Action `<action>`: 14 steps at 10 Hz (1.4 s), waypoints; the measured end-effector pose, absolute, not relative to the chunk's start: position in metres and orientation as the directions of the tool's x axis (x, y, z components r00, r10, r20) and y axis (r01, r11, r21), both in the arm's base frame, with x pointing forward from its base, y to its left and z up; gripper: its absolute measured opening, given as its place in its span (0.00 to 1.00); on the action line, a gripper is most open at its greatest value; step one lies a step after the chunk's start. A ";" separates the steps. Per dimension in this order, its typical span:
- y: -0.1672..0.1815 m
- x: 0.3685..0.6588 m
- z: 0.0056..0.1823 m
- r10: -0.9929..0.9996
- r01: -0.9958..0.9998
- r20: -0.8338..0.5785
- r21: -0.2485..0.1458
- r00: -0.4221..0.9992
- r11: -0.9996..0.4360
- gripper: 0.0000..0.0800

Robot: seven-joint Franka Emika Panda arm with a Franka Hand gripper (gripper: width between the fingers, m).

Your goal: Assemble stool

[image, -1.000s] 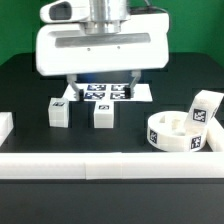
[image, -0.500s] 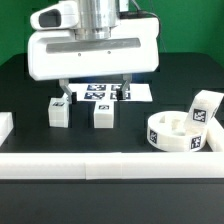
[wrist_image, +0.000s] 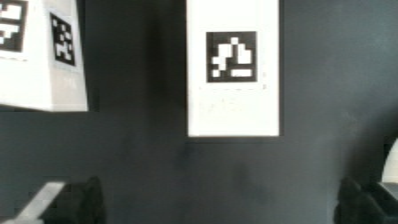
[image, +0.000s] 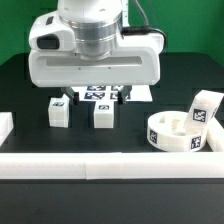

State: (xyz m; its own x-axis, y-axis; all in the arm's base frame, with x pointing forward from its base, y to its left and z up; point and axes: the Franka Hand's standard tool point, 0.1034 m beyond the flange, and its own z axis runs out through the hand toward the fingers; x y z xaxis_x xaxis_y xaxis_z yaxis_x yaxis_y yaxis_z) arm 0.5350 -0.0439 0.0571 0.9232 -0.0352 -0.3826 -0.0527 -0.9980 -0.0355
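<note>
claw (wrist_image: 222,208): spread wide, pinching nothing | leg block (wrist_image: 237,70): on the surface (wrist_image: 143,170) just below your claw, in line with its gap | handling: likely light, rigid, slick plastic | grip: pinch its two long flat sides, mid-length

On the worktop (image: 30,80), the first leg block (image: 59,112) stands beside the second leg block (image: 102,116), with the marker board (image: 103,94) behind both. The seat (image: 178,135) lies near the front edge, at the exterior view's right, with the third leg block (image: 205,108) tilted in it.
</note>
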 end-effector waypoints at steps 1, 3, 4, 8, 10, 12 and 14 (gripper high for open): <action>-0.042 0.532 0.056 -0.028 -0.055 -0.464 -0.044 0.885 -0.998 0.81; -0.040 0.536 0.049 -0.004 -0.044 -0.566 -0.056 0.824 -0.997 0.81; -0.040 0.529 0.047 0.001 -0.048 -0.627 -0.061 0.779 -0.997 0.81; -0.037 0.516 0.037 0.010 -0.070 -0.817 -0.061 0.577 -0.996 0.81; -0.037 0.517 0.027 -0.012 -0.079 -0.832 -0.039 0.555 -0.996 0.81; -0.037 0.515 0.021 -0.013 -0.079 -0.833 -0.037 0.553 -0.996 0.81; -0.039 0.510 0.012 -0.015 -0.083 -0.840 -0.035 0.543 -0.996 0.81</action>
State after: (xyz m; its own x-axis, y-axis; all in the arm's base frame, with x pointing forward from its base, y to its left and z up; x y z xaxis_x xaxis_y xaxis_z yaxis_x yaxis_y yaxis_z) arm 0.5097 -0.0388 0.0116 0.5427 -0.0153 -0.8398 -0.0827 -0.9959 -0.0353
